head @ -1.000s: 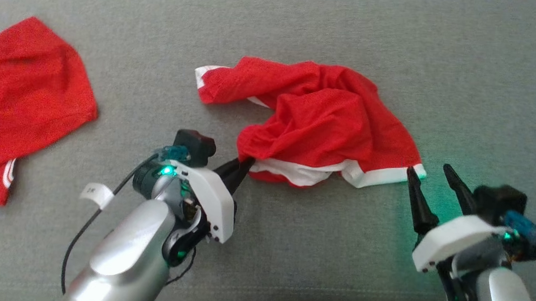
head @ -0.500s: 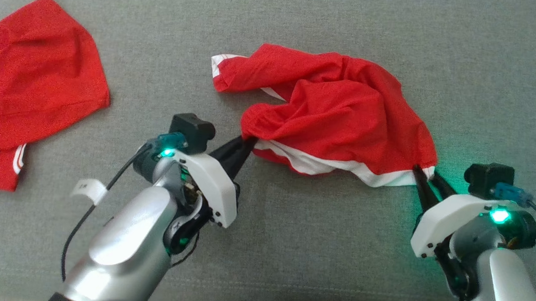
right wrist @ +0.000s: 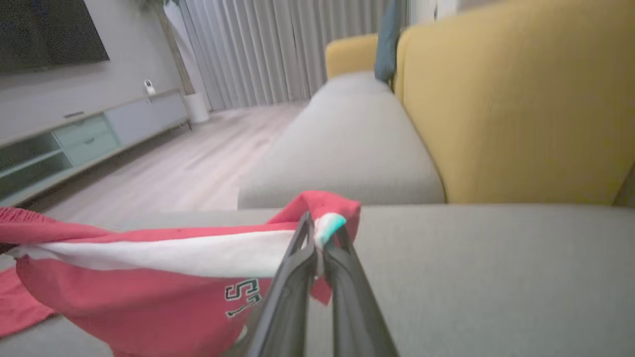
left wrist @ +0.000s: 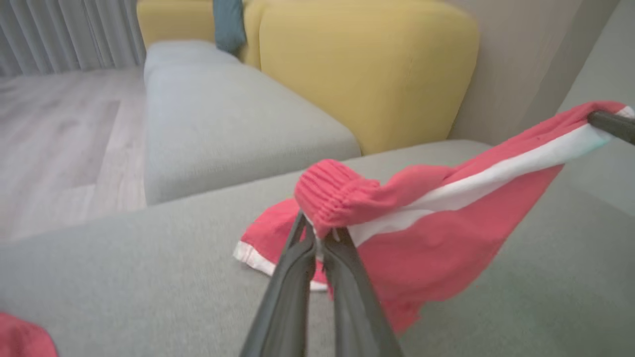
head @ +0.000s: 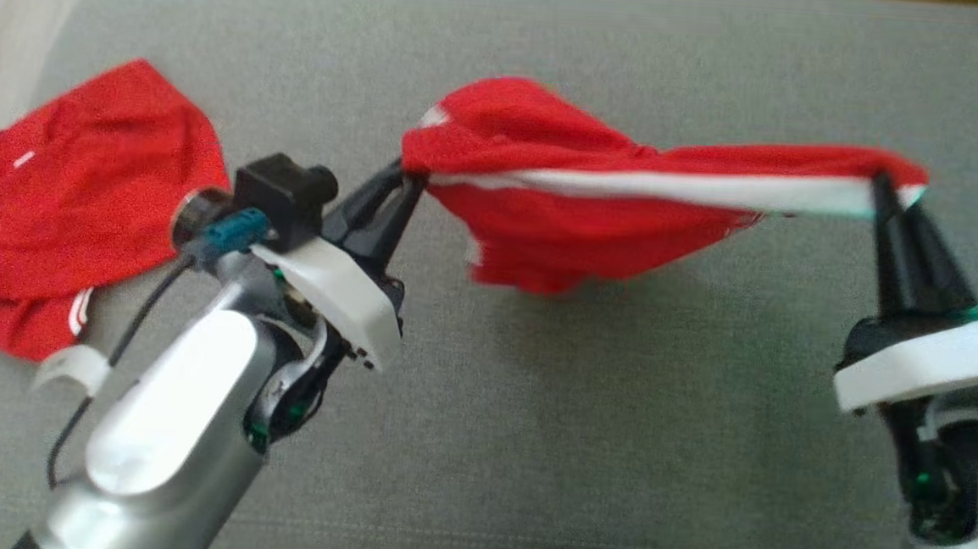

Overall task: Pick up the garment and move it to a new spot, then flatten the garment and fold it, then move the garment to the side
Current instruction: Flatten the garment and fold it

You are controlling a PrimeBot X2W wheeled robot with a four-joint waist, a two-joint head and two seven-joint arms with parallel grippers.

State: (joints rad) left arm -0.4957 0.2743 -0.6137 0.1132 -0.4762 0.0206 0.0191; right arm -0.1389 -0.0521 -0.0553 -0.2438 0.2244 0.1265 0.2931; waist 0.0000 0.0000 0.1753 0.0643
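Above the grey cushion (head: 616, 418), in the head view, the red garment (head: 577, 229) hangs stretched between 2 grippers. Its white band runs taut from 9 to 3 o'clock, with loose red cloth sagging below. The left gripper (head: 406, 178) pinches the 9 o'clock end and the right gripper (head: 885, 184) the 3 o'clock corner. A second red garment (head: 77, 207) lies far toward 9 o'clock.

Left wrist view: jaws pressed together on a ribbed red hem.

Right wrist view: jaws clamp the white corner, and dark lettering (right wrist: 243, 297) shows at 7 o'clock.
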